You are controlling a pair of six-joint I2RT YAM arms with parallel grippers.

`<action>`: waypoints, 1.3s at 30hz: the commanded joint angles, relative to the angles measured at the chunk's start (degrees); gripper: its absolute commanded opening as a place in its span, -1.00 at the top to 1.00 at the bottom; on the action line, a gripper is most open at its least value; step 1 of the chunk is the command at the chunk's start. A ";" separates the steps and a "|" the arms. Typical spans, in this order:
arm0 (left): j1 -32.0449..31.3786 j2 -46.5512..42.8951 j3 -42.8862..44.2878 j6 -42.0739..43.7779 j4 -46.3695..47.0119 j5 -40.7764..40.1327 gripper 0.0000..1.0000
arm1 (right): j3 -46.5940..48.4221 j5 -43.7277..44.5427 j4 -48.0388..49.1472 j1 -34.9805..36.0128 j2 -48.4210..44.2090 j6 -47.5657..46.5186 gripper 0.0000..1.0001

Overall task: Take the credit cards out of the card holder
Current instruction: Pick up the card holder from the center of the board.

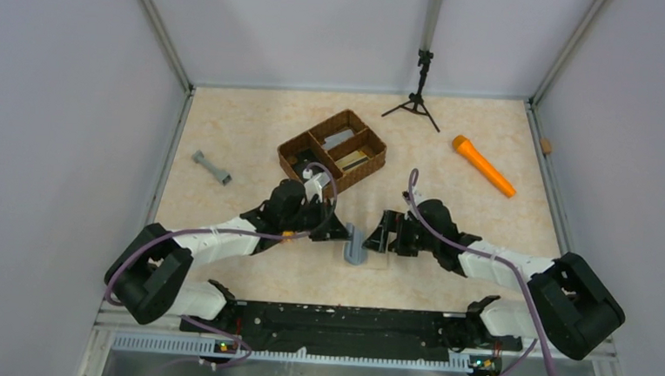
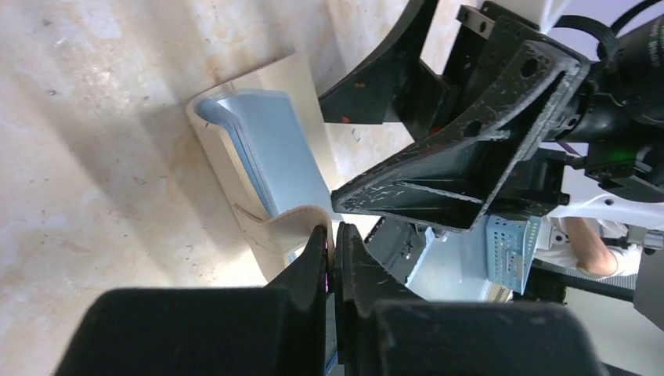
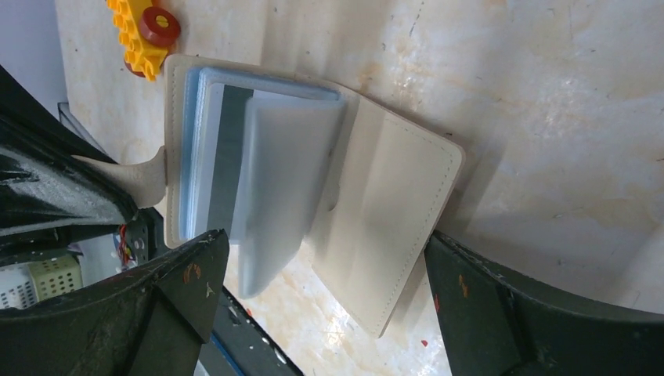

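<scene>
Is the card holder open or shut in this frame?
Open. On the card holder, the cream covers lie spread and the pale blue sleeves fan out; the left hand pinches its tab.

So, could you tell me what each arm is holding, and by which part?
The left gripper pinches the card holder by its cream closure tab; the right gripper, jaws open either side of it, holds nothing.

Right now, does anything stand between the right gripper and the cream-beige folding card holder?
Nothing visible does. The open right gripper faces the card holder directly, a finger showing at each side; the left gripper pinches its tab.
</scene>
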 commanded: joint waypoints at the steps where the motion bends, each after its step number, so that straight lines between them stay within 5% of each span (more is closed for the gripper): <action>1: -0.18 -0.87 -0.73 -1.64 6.42 2.76 1.00 | 0.83 -1.68 3.81 0.86 0.93 1.90 -0.94; 24: -0.17 2.56 -1.50 -0.68 7.01 4.10 1.00 | 3.67 0.57 4.57 4.37 5.27 3.90 -0.95; 36: -0.32 3.46 -1.87 -1.64 9.73 6.00 1.00 | 2.25 2.29 5.39 4.38 5.03 6.01 -0.83; 39: -0.26 3.77 -1.95 -0.95 8.79 5.63 1.00 | 0.96 3.91 6.04 4.38 4.75 7.27 -0.66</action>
